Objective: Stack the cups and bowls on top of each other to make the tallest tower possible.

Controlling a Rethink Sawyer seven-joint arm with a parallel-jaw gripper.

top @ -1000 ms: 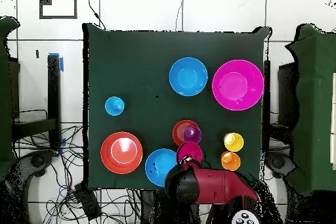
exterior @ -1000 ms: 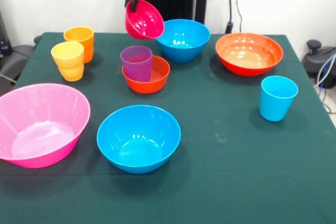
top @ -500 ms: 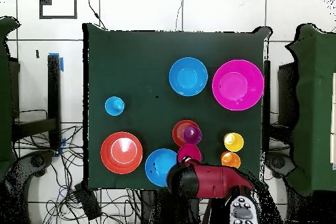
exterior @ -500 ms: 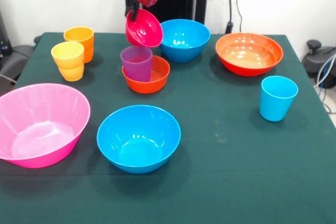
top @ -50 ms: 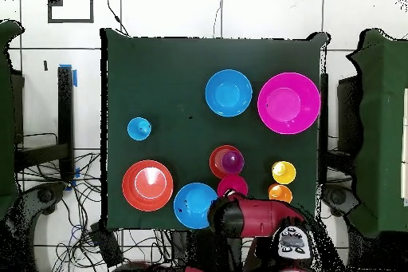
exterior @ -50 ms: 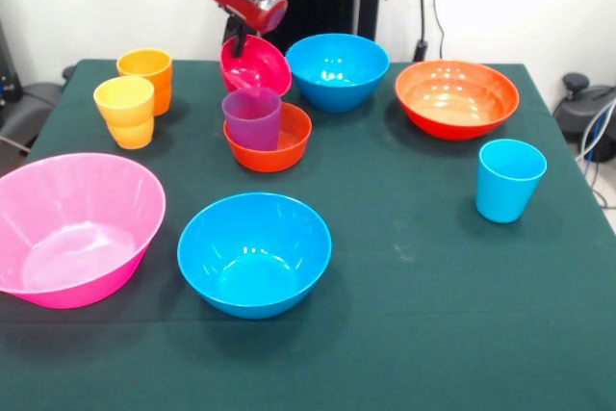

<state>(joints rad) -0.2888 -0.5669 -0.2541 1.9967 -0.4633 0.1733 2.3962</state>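
Observation:
My gripper (exterior @ -50 ms: 235, 42) is shut on the rim of the small crimson bowl (exterior @ -50 ms: 258, 66), which hangs tilted and low just behind the purple cup (exterior @ -50 ms: 252, 118). That cup stands upright inside the small orange bowl (exterior @ -50 ms: 289, 144). From overhead the crimson bowl (top @ -50 ms: 232, 186) lies between the purple cup (top @ -50 ms: 233, 159) and my red arm (top @ -50 ms: 247, 218), which hides the gripper. I cannot tell whether the crimson bowl touches the table. The yellow cup (exterior @ -50 ms: 124, 111) and orange cup (exterior @ -50 ms: 146, 74) stand together at the far left, and the light blue cup (exterior @ -50 ms: 509, 178) stands alone at the right.
A blue bowl (exterior @ -50 ms: 337, 69) sits right beside the crimson bowl, with the wide orange bowl (exterior @ -50 ms: 456, 96) further right. A second blue bowl (exterior @ -50 ms: 254, 252) and the huge pink bowl (exterior @ -50 ms: 72, 228) occupy the near side of the green table (exterior @ -50 ms: 433, 315).
The gripper has carried the crimson bowl down and back toward the robot, from higher up behind the purple cup to low behind it. The blue bowl beside the crimson bowl and the purple cup have shifted slightly.

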